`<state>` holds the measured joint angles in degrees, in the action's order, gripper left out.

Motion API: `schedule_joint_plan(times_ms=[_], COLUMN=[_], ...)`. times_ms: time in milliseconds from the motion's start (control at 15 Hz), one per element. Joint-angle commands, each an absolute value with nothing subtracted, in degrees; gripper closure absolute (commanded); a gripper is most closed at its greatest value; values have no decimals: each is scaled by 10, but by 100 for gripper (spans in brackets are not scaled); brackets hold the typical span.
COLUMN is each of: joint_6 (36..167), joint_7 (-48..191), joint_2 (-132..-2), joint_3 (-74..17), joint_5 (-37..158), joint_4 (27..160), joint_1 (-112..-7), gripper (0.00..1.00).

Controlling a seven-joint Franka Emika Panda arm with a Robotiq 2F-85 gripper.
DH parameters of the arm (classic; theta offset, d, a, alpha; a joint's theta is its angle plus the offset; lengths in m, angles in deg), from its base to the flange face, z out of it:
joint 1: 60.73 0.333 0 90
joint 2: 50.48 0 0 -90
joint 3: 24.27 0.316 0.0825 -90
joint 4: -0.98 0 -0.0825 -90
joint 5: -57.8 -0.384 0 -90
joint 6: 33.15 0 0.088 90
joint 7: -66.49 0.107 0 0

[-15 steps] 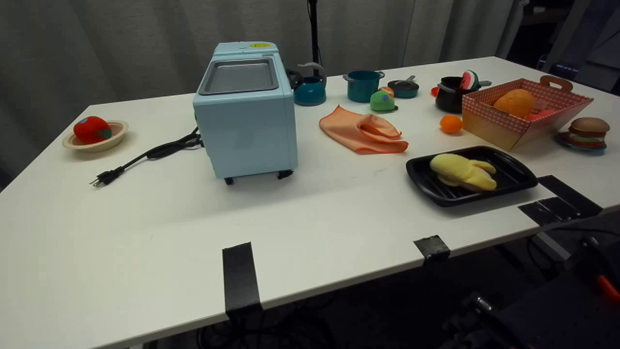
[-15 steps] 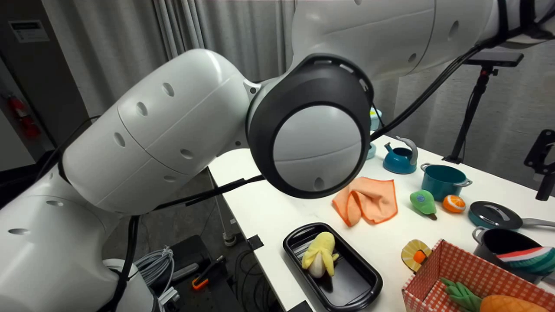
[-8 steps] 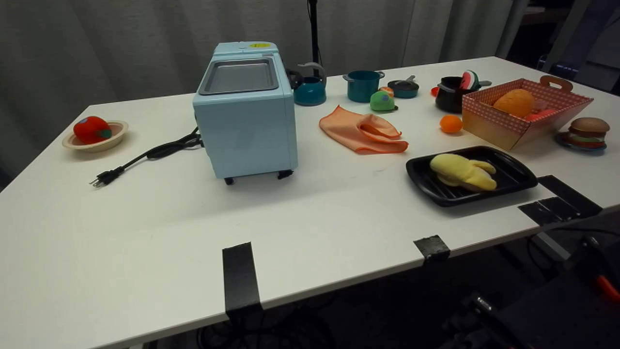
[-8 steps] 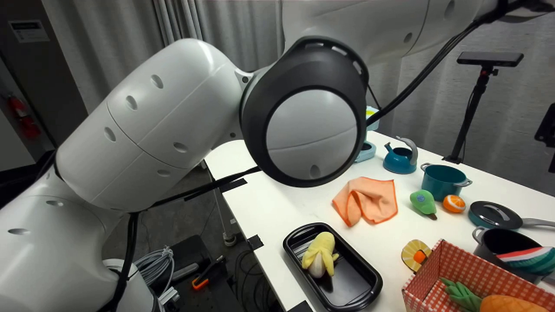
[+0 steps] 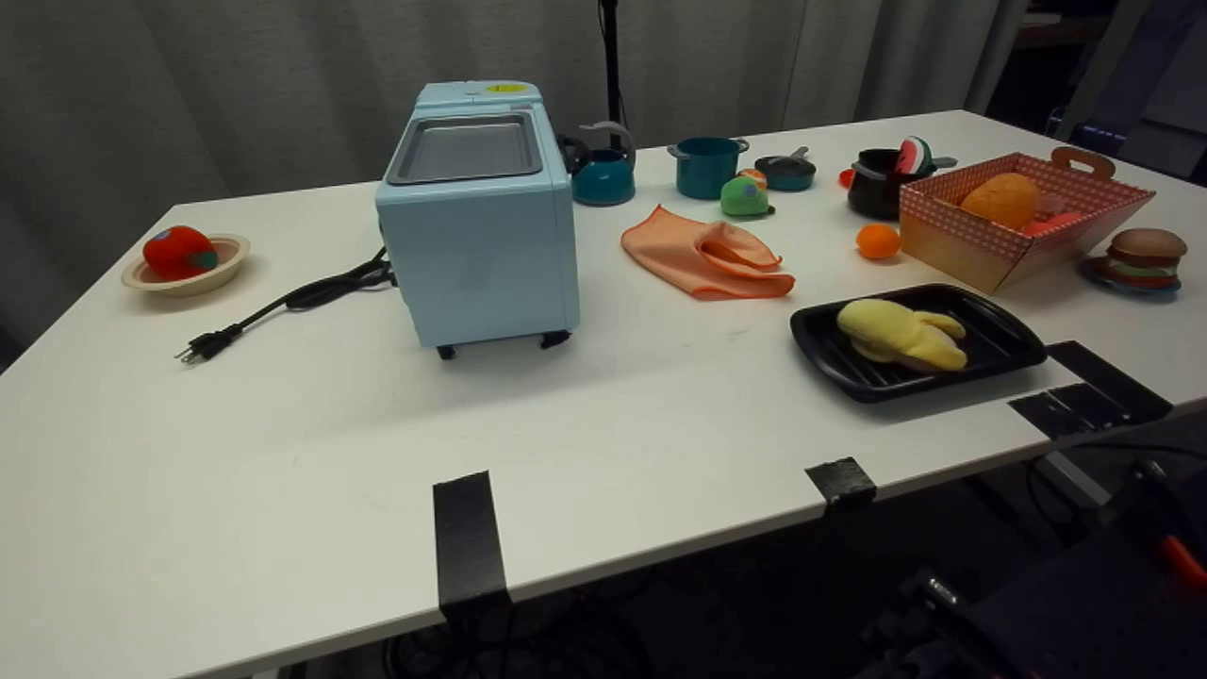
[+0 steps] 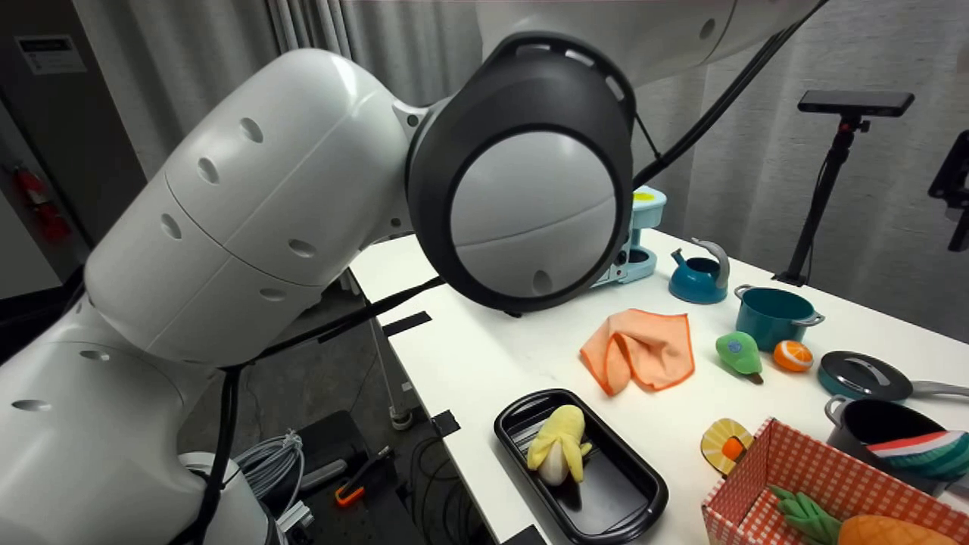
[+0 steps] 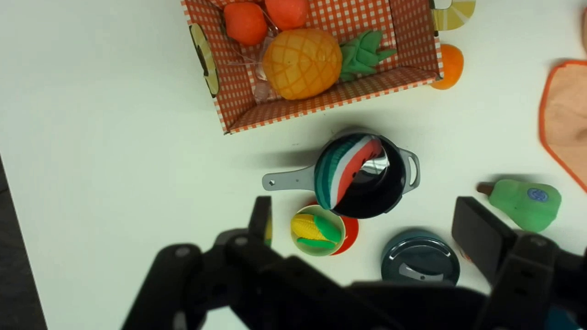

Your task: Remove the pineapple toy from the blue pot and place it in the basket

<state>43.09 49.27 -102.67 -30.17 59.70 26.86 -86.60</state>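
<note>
- The black two-fingered pincer point(image 7: 369, 223) is spread wide in the wrist view, and nothing is seen gripped by it
- Past the round black grey-handled pot point(image 7: 367, 199) ahead of it, the orange pineapple toy point(image 7: 302, 64) with its green leafy top is seen on its side inside the red-and-white checked, slant-walled basket point(image 7: 284, 111), set in from the end edge of the white worktop point(image 7: 114, 137)
- In an exterior view the white, dark-jointed robot arm point(image 6: 341, 189) has been raised over the last second, while toy and basket have been left unmoved; the transfer is thus judged done, with only withdrawal left
- Near the worktop's far edge, the round teal-blue pot point(image 6: 766, 331) with grey handles is shown in both exterior views; in the wrist view it cannot be made out for certain
- The yellow-and-green corn toy point(image 7: 309, 229) is shown plainly by the wrist view alone; the pincer's tips are made out in neither exterior view
</note>
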Motion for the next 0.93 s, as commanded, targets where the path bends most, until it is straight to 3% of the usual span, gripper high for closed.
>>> schedule_joint_plan(times_ms=[0,867], joint_6=[430,434], joint_7=[506,499], joint_2=[-1007,-1013], joint_3=[-288,-296], joint_5=[576,593], joint_4=[278,279], joint_1=[-878,-868], gripper=[0,0])
